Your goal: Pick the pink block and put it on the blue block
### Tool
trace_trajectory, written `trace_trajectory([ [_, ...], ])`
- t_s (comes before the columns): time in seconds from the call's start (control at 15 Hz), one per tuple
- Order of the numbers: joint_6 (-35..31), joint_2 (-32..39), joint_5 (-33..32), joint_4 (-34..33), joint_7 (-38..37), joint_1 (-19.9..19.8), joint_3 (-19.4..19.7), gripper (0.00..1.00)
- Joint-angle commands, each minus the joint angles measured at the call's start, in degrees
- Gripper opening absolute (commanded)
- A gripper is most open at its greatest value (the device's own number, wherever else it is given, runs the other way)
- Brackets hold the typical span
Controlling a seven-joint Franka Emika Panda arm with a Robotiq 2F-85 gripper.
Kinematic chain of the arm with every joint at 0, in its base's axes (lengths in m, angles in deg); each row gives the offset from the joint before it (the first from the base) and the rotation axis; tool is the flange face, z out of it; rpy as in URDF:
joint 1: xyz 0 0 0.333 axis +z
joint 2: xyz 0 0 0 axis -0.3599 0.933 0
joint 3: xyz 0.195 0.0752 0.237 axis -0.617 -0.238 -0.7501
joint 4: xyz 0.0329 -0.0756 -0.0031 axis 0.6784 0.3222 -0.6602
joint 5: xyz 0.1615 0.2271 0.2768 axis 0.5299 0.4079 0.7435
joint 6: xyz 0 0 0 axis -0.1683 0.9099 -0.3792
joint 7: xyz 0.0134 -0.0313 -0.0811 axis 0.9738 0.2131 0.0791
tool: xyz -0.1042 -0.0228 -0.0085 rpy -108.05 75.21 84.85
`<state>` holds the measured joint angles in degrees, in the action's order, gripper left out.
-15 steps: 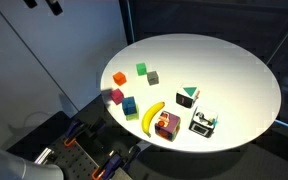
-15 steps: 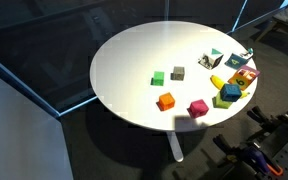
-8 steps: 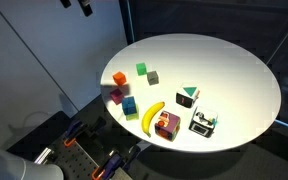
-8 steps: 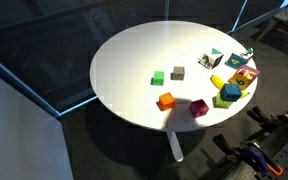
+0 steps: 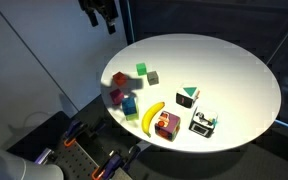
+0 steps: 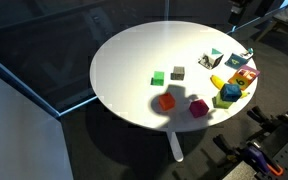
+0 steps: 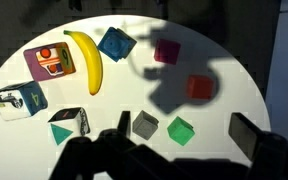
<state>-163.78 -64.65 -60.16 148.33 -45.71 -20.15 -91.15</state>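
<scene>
One thing has changed in the last second: the gripper [image 5: 104, 18] has been swung in from the top corner towards the round white worktop [image 5: 224, 70], and a big shadow is now thrown over the cubes. In the wrist view its fingers [image 7: 246, 137] are seen spread wide, with nothing held. The small plain pink block [image 7: 167, 51] is left untouched on the worktop, near the small plain blue block [image 7: 116, 44] but not touching it. So probably only the approach is underway, and the descent and grasp are yet to be done.
</scene>
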Motion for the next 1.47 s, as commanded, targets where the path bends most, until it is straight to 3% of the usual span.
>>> trace_trajectory([
  [0.0,0.6,3.7,-1.8,-1.7,-3.9,-0.5,-0.7,1.0],
  [0.33,-1.7,6.3,-2.7,1.5,-10.2,-0.5,-1.5,1.0],
  [0.93,-16.5,7.1,-8.2,11.5,-15.7,-0.7,-2.7,1.0],
  [1.4,-15.4,7.9,-6.9,11.0,-14.1,-0.1,-2.1,1.0],
])
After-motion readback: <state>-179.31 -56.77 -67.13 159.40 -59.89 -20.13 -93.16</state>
